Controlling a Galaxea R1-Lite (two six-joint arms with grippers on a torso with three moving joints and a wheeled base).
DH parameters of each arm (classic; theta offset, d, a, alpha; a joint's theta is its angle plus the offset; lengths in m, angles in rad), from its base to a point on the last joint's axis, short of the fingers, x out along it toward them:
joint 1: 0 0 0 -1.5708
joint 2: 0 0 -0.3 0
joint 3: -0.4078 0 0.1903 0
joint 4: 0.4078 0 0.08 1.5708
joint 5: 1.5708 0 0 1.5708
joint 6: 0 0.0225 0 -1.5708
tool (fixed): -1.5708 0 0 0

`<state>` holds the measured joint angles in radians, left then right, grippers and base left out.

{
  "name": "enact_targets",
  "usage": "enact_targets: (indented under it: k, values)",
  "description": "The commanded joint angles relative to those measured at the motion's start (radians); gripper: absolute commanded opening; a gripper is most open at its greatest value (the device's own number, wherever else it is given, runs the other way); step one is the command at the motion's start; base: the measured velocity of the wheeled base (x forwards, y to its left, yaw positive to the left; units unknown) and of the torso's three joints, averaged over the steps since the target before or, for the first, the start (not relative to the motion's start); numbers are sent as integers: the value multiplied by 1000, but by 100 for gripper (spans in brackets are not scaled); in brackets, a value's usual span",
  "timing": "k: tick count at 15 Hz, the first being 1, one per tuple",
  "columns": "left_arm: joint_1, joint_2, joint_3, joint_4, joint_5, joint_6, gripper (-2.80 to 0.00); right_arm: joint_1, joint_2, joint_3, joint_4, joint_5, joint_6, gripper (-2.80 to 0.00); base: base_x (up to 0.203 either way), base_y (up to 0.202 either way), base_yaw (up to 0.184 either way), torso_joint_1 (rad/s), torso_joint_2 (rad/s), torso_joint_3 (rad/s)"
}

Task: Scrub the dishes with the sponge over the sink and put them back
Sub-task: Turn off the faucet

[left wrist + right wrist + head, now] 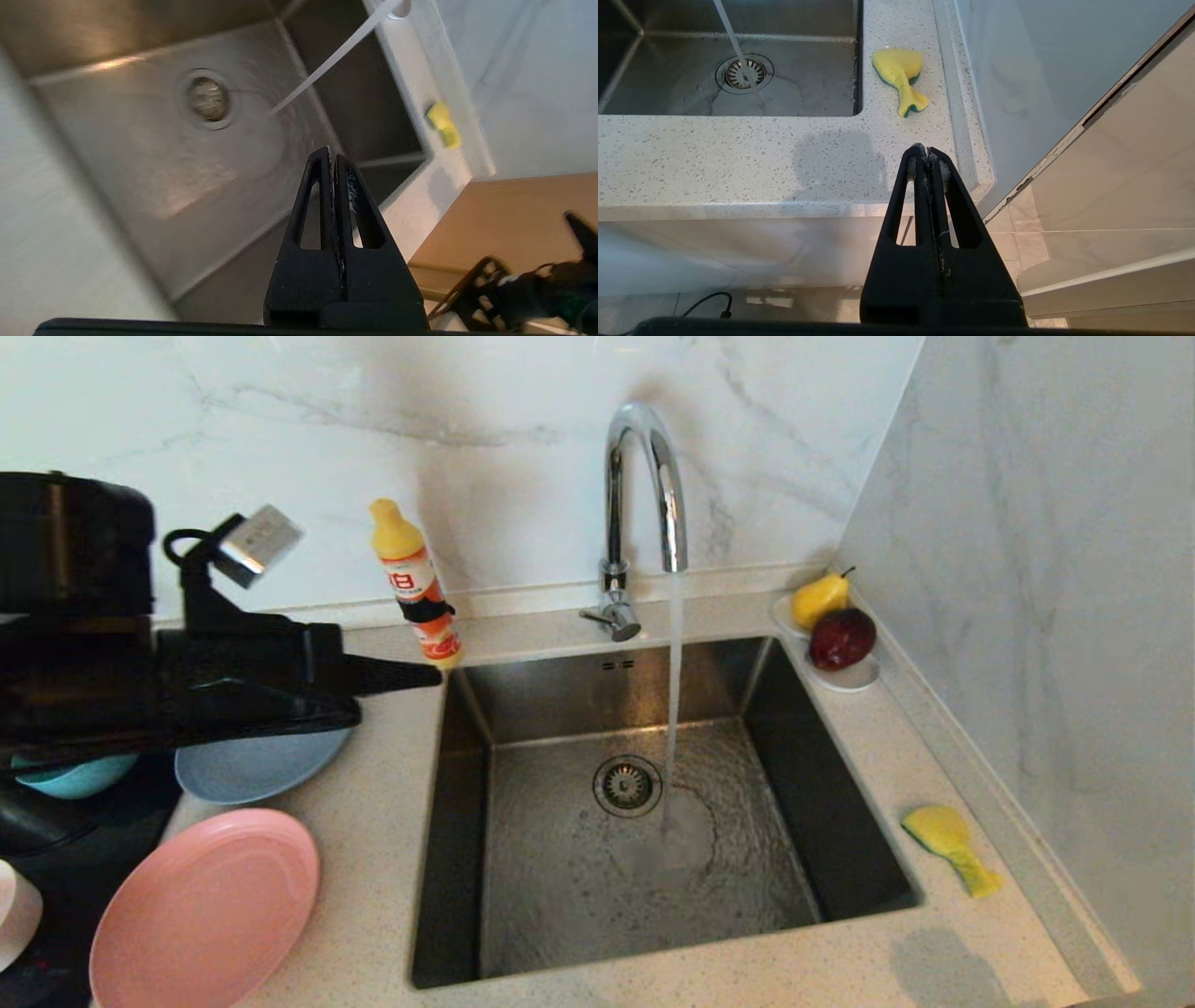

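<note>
The sponge point(950, 845) lies on the counter point(392, 821), across the sink point(644, 803) from our left gripper point(431, 674), which hangs empty, fingers pressed together, above the grey-blue plate point(252, 767). Our right gripper point(928, 150), likewise closed, waits above the counter edge. We judge that descending closed would knock the salmon-pink plate point(205, 905) rather than grasp it.

orange-and-yellow detergent bottle point(416, 588) behind the basin's left corner, white dish point(845, 674) with pear point(819, 598) and dark red apple point(842, 637) right
</note>
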<state>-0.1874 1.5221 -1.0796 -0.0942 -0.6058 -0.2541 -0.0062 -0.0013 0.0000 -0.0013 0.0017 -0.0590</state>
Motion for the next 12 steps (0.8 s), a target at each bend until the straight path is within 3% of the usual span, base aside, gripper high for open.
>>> enact_targets:
  k: [1, 4, 12]
  values:
    - [-58, 184, -42, -82, -7, -93, -280, 0, 3, 0, 0, 0, -1, -280, 0, 0, 0, 0, 0, 0]
    - [-104, 271, -87, -117, -8, -152, -280, 0, 3, 0, 0, 0, -1, -280, 0, 0, 0, 0, 0, 0]
    - [-139, 405, -139, -218, -3, -197, -280, 0, 3, 0, 0, 1, -1, -280, 0, 0, 0, 0, 0, 0]
